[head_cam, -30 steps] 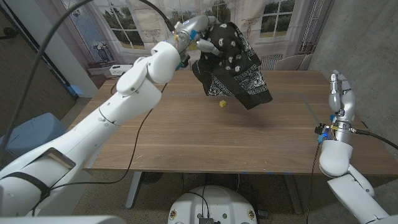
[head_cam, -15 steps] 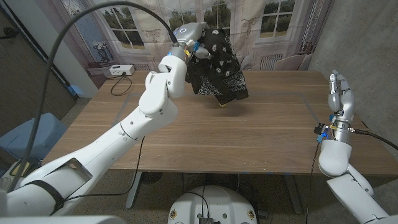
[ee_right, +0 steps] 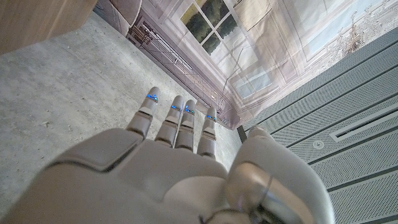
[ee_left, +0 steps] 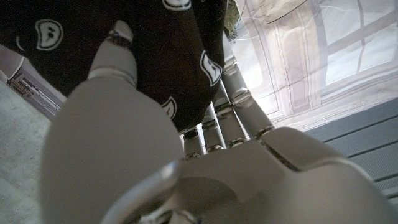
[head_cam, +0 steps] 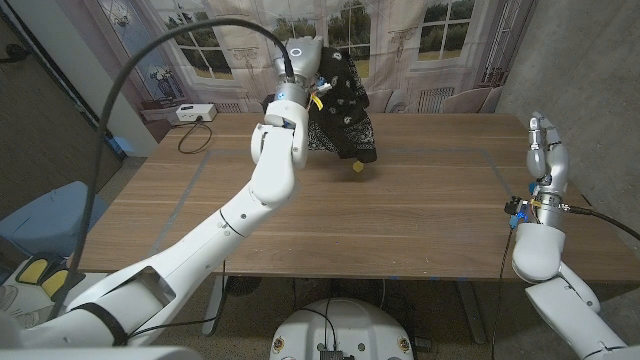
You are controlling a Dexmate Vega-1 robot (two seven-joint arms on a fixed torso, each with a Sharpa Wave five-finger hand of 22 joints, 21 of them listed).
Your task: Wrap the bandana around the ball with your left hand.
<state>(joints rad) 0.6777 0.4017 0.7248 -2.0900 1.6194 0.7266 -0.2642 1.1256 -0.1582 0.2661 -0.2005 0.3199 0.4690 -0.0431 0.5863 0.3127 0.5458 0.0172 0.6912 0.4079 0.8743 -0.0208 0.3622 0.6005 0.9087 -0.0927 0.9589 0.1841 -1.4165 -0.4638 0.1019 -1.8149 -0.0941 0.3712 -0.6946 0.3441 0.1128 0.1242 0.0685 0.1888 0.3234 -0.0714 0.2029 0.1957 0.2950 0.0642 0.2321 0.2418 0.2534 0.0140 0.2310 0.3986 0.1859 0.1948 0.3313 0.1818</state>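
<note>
Over the far side of the table (head_cam: 420,215), my left hand (head_cam: 305,60) grips the black bandana (head_cam: 340,120), which hangs below it, draping onto the small yellow ball (head_cam: 357,168). My right hand (head_cam: 545,150) stands upright, fingers spread, holding nothing.

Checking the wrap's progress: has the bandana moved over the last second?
Yes. The bandana, held by the left hand, has swung toward picture left and bunched up; it now hangs against the small yellow ball.

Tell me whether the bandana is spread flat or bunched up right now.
Bunched up. The bandana hangs in folds from the left hand above the table, draping down beside the small yellow ball, not laid out flat.
</note>
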